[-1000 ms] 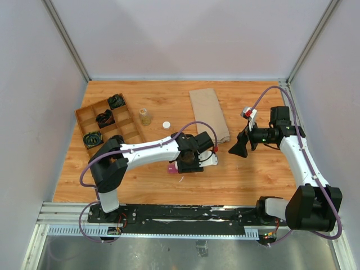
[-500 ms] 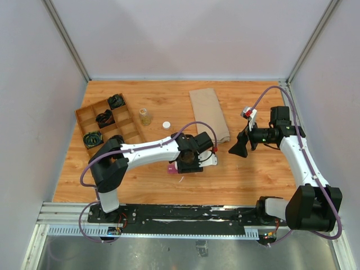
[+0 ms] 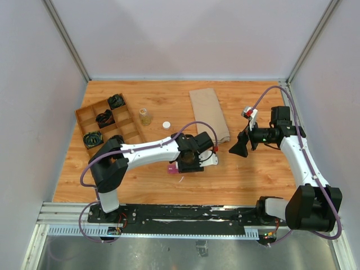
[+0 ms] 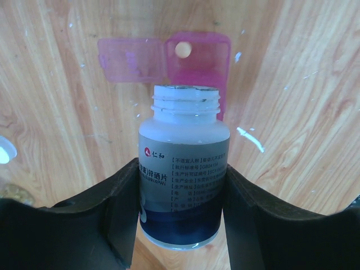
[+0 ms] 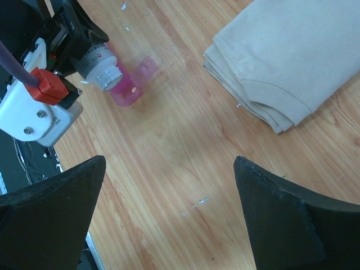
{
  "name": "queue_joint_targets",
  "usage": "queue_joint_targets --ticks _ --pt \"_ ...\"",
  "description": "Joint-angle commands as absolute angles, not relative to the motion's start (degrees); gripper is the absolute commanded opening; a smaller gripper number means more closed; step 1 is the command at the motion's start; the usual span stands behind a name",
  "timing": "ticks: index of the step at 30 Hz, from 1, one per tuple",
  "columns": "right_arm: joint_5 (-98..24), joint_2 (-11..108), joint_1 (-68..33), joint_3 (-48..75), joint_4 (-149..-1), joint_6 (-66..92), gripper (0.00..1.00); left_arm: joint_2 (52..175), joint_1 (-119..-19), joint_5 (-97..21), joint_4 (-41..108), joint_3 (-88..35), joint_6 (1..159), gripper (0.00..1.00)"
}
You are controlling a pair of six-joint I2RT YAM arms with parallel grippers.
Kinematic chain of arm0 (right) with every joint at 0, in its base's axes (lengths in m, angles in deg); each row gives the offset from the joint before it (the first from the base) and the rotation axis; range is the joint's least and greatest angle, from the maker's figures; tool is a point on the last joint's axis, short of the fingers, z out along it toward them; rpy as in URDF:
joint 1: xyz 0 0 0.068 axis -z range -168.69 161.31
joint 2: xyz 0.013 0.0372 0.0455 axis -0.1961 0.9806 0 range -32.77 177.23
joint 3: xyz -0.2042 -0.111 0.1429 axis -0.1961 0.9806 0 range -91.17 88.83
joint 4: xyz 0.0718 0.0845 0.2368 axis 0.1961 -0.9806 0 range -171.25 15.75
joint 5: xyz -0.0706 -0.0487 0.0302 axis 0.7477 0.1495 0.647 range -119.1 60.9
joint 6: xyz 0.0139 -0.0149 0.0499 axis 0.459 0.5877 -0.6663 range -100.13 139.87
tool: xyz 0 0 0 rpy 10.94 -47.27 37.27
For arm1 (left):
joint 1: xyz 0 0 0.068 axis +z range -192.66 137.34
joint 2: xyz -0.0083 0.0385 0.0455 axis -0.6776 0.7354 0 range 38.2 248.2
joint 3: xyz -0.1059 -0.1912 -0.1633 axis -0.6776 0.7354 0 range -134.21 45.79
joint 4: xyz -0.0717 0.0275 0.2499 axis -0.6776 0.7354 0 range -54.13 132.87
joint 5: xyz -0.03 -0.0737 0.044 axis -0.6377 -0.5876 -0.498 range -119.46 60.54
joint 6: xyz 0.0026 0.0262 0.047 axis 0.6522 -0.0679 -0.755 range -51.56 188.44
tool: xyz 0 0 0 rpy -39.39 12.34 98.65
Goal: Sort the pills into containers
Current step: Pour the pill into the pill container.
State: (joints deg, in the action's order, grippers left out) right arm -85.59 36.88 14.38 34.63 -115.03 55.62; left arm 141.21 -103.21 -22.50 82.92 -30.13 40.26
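Left gripper (image 4: 181, 175) pinches the uncapped bottle (image 4: 184, 140), mouth tipped at the containers (image 4: 198, 64), lid (image 4: 130, 53) open, near mid front edge of the counter (image 3: 253, 174); we judge this sets up the pour. Right gripper (image 5: 169, 216) spread, idle toward right edge

Containers (image 4: 197, 56): near end lost behind the white bottle (image 4: 184, 140) in the left wrist view; from above, only a pink corner shows past the left gripper (image 4: 183, 191); compartment count cannot be told.
White bottle: flanks covered by the clamping fingers; contents out of sight; small label print unreadable.
Pale round spot (image 4: 183, 49) in the open compartment: pill or hole, cannot tell.
White object (image 4: 4, 151): cut by the left edge.
Cloth (image 5: 281, 50): cut by the top and right edges of the right wrist view.
Tray (image 3: 89, 107) contents: black, too small to identify.
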Motion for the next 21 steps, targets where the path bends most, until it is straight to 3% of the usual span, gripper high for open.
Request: queue_joint_targets --ticks 1,9,21 --pt "-85.9 36.3 15.5 32.8 -115.8 55.1 0.99 140.6 -101.5 -21.7 83.6 -30.1 40.2 0.00" --pt "-85.8 36.2 15.6 33.0 -115.6 55.1 0.99 142.1 -106.2 -19.5 86.1 -33.1 40.9 0.00" --pt "-85.8 36.4 15.7 32.7 -115.8 55.1 0.99 138.9 -105.0 -23.2 82.6 -31.2 40.1 0.00"
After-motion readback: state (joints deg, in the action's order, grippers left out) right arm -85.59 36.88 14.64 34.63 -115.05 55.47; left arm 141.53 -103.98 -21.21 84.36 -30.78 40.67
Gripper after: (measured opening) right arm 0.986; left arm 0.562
